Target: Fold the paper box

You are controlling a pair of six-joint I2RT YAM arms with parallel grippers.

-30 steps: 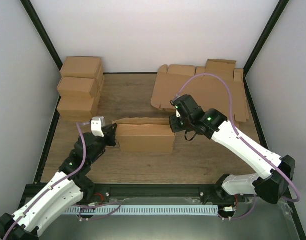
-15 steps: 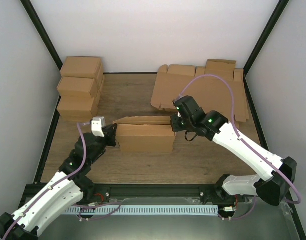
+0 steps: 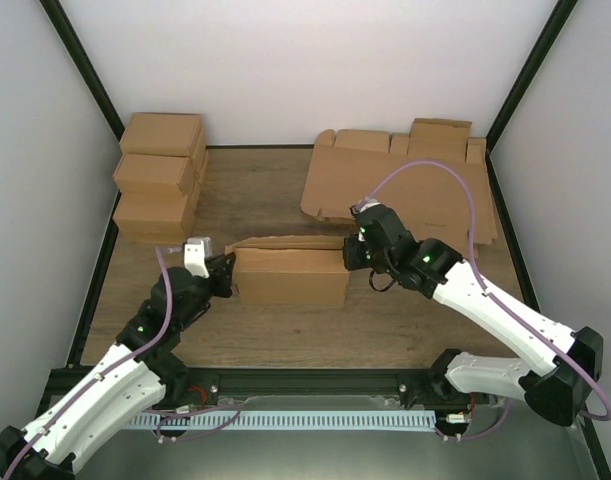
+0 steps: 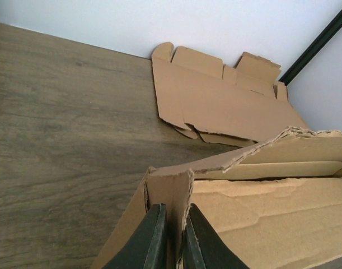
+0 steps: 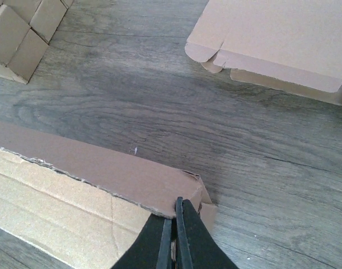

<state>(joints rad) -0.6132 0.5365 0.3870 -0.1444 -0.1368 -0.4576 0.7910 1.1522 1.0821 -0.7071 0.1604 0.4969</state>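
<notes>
Sitting near the middle of the tabletop (image 3: 265, 200), the paper box (image 3: 290, 277) is a long, half-formed carton lying crosswise, with a ragged-edged rear flap standing along its far side. Its panels hide whatever is inside.

The left gripper (image 4: 175, 208) meets the box's left end, its fingers slightly apart and opening around the upright end flap there. The right gripper (image 5: 176, 202) is at the right end with its fingers together, tips at the corner of the rear flap. I cannot tell whether cardboard is pinched between them.

A sheaf of flat blanks (image 3: 405, 190) lies by the far right corner, and finished boxes (image 3: 160, 175) are stacked by the far left corner.
</notes>
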